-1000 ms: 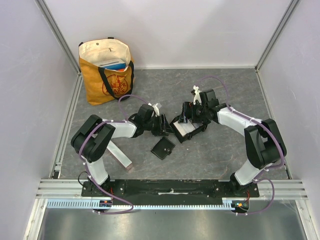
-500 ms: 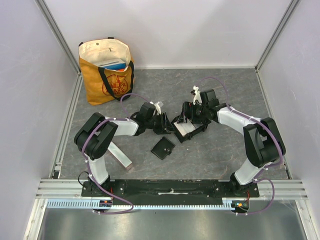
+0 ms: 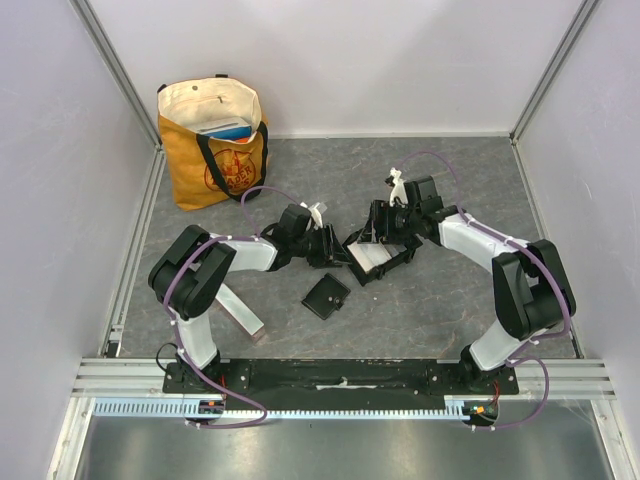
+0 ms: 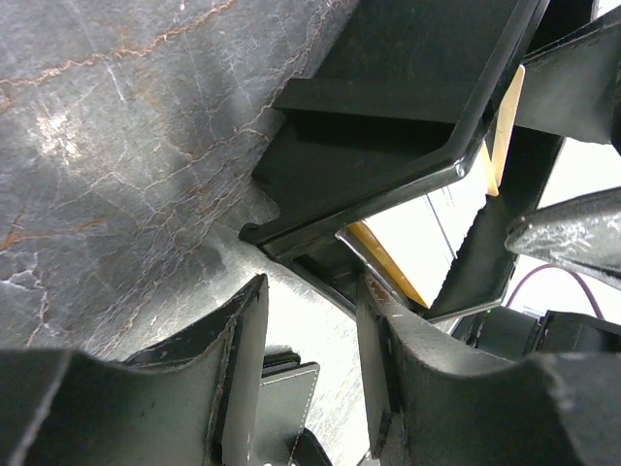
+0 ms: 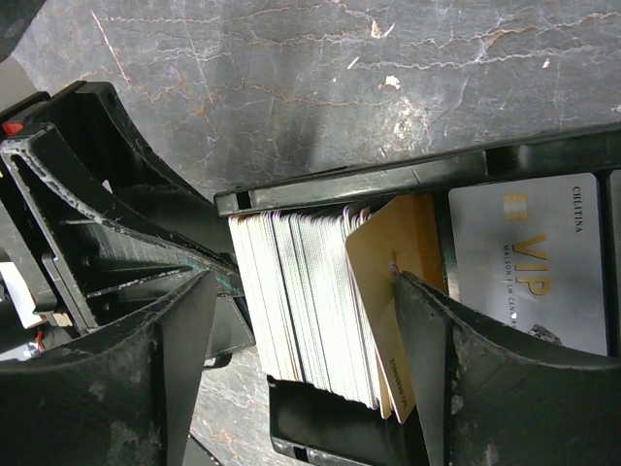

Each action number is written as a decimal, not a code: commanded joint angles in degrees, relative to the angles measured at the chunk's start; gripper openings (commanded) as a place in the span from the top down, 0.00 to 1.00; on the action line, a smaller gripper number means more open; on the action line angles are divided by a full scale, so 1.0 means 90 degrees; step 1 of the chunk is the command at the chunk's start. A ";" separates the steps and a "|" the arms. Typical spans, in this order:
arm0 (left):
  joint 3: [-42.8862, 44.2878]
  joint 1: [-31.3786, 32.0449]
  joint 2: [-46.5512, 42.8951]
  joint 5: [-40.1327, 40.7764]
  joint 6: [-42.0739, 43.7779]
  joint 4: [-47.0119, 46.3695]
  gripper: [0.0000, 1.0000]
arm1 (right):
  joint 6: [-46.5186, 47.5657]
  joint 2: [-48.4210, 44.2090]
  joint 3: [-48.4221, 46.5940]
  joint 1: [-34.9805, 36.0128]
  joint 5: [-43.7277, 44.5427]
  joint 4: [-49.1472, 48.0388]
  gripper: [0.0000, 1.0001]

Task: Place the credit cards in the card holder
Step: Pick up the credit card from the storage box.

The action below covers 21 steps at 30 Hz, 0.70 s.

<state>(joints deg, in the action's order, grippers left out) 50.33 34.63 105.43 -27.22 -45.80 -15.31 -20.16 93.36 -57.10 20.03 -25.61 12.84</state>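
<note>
Grey, veined table (image 3: 450,300) fills the floor of the white-walled cell, and little on it has moved in the last second; what has changed is in the two claws. The right claw (image 5: 303,282) stood at its widest a moment ago, and its jaws have since begun to draw in. They are still broad and grip nothing yet. Between them stands the stack of pale credit cards (image 5: 291,330), upright in one compartment of the card holder (image 5: 388,183). The orange-gold card (image 5: 388,252) leans on the side of the stack nearest the right-hand finger, whose tip appears to touch the card's edge. Beyond that finger, past the divider, a grey VIP card (image 5: 529,262) lies flat in the other compartment.

The left claw (image 4: 310,291) has edged toward the holder and narrowed a little. Its jaws are part-open with table and part of a small black object visible between them, and the holder's corner sits just ahead of their tips. We cannot tell whether they touch it.

We judge the cards are essentially home. The closing right claw looks set to square up the leaning card while the left steadies the holder. If the right claw squeezes too hard, the stack could tip.
</note>
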 commanded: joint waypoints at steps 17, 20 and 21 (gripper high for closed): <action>0.0297 0.0048 0.0180 -0.0149 -0.0106 -0.0223 0.53 | -0.0074 0.0105 0.0036 -0.0175 -0.0075 -0.0157 0.61; 0.0326 0.0048 0.0190 -0.0188 -0.0106 -0.0223 0.53 | -0.0074 0.0115 0.0017 -0.0185 -0.0055 -0.0157 0.66; 0.0336 0.0039 0.0190 -0.0178 -0.0106 -0.0223 0.54 | -0.0074 0.0105 0.0016 -0.0185 -0.0046 -0.0148 0.66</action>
<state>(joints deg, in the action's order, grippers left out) 51.05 34.63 106.15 -28.27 -45.82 -15.18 -20.12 93.82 -56.99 18.09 -23.92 12.78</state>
